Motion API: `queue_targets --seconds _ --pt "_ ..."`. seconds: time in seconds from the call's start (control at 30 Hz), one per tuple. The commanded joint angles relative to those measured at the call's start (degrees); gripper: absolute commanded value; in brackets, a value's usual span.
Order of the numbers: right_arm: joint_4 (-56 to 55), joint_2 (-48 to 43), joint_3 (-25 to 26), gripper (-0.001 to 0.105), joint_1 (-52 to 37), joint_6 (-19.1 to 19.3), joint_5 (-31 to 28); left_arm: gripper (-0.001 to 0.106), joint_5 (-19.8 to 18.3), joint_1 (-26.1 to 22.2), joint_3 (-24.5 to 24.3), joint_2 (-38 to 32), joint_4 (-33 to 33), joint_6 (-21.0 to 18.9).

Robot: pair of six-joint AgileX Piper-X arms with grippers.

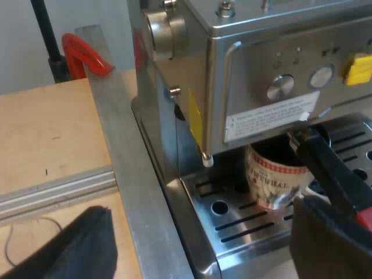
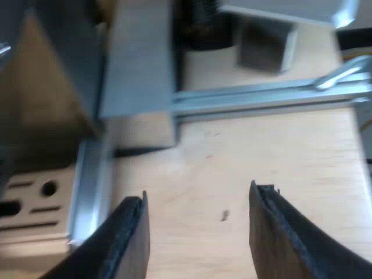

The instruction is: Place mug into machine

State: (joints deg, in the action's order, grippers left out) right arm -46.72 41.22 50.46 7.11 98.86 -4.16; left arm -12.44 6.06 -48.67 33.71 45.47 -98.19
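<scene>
The mug (image 1: 276, 180), pale with a red-and-white band below its rim, stands upright on the slotted drip tray (image 1: 232, 224) of the espresso machine (image 1: 261, 64). It sits under the front panel with its round buttons and white label (image 1: 270, 119). The dark handle (image 1: 328, 168) of the holder slants out from the machine's front beside the mug, and its red end (image 1: 365, 220) lies close to one finger of the left tool. The handle and the mug's rim overlap from this angle, so I cannot tell whether they touch. The left tool (image 1: 203, 232) is spread wide and holds nothing. One of its fingers hangs over the wooden tabletop (image 1: 46, 128) by the machine's side wall, and the other is at the tray's front edge, near the mug but apart from it. A metal rail (image 1: 52, 192) lies along the tabletop beside the machine. Farther off, at the machine's rear corner, stands something red (image 1: 87, 55) — possibly a clamp. The right tool (image 2: 200, 195) is also spread wide and empty, hanging over bare tabletop just beside a corner of the drip tray.
</scene>
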Motion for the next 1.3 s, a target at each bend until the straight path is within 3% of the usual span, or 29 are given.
queue_targets --seconds 0.03,0.17,0.43,0.5,0.67,0.8,0.9,1.1,1.23,1.3 --pt "-1.3 -2.6 0.7 0.043 -2.8 2.4 0.6 0.070 -0.1 0.0 -0.5 -0.1 0.5 -0.5" --pt "-2.4 -7.6 0.7 0.043 -5.8 5.4 0.6 0.077 -0.1 0.0 -0.5 -0.1 0.7 -0.5" --pt "-3.4 -17.6 0.5 0.043 -6.3 6.0 0.2 0.077 1.8 0.0 -0.5 -3.5 0.8 -1.6" --pt "-3.9 -22.7 -0.2 0.043 -6.3 5.2 -3.5 0.077 5.3 0.0 -0.5 -7.7 0.9 -3.0" --pt "-6.7 -29.3 -1.7 0.043 -6.3 4.6 -8.4 0.077 5.6 0.0 -0.5 -14.5 1.7 -4.1" --pt "-10.2 -34.8 -2.8 0.043 -6.3 4.6 -8.6 0.077 5.6 0.0 -0.5 -20.6 6.6 -3.8" --pt "-13.6 -38.6 -2.9 0.043 -6.3 4.6 -8.6 0.077 5.6 0.0 -0.5 -27.9 12.6 -1.8" --pt "-20.3 -44.6 -2.9 0.043 -6.3 4.6 -8.3 0.077 5.3 0.0 -0.5 -41.8 22.5 -1.8" --pt "-24.2 -44.4 -2.4 0.043 -6.2 4.6 -5.8 0.077 5.0 -0.3 -2.7 -41.9 32.0 -1.8" --pt "-25.1 -44.5 -2.4 0.043 -6.2 4.6 -0.2 0.077 5.0 -0.3 -2.8 -42.5 33.0 -1.1"
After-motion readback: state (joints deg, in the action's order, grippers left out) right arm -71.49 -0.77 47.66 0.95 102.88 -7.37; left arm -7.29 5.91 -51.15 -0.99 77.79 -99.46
